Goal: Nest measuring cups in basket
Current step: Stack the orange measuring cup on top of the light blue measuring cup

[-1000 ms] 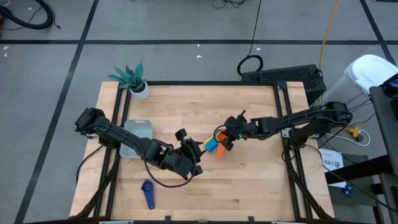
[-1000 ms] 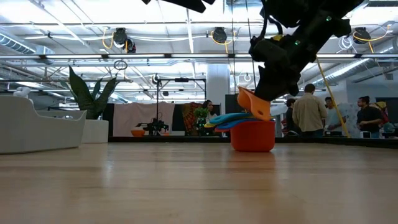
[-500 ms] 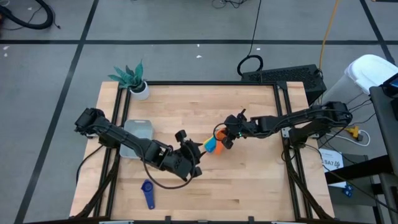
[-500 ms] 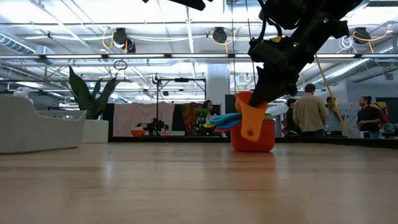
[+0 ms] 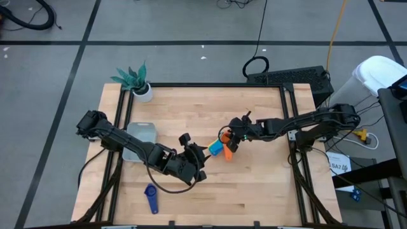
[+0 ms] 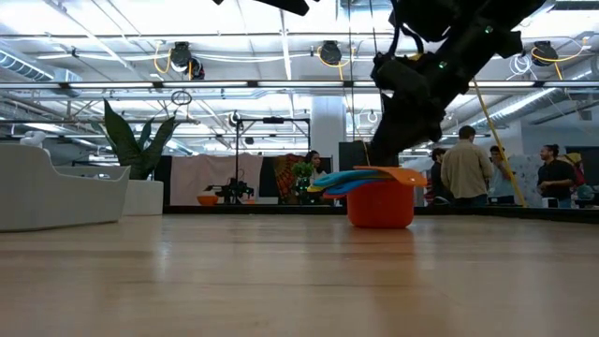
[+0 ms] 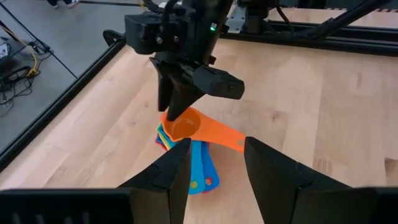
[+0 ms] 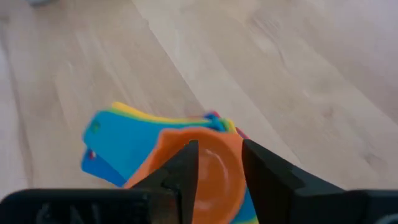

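Observation:
A stack of nested measuring cups (image 5: 216,147) stands on the table's middle, red at the bottom (image 6: 379,208), with blue and yellow handles fanned out (image 8: 118,134). An orange cup (image 7: 185,126) lies level on top. Its handle (image 7: 224,134) sticks out sideways. My right gripper (image 8: 217,149) is open just above the orange bowl, coming down at a slant from the table's right. My left gripper (image 7: 217,152) hovers open and empty a little nearer the front edge. The pale basket (image 5: 143,132) lies at the left, partly under my left arm. My right gripper has its fingertips (image 7: 177,117) at the rim of the orange cup's bowl (image 8: 208,163), slanting down from above. I cannot tell whether they touch it. The cup sits level in the stack.
A dark blue cup (image 5: 151,197) lies alone near the table's front left. A small white plant pot (image 5: 144,92) stands at the far left corner. Bare wood lies right of and in front of the stack.
The orange cup was tilted at the right gripper with its handle up. Its handle then swung down over the stack's side. It now lies level in the top of the stack. Both arms have stayed in place.

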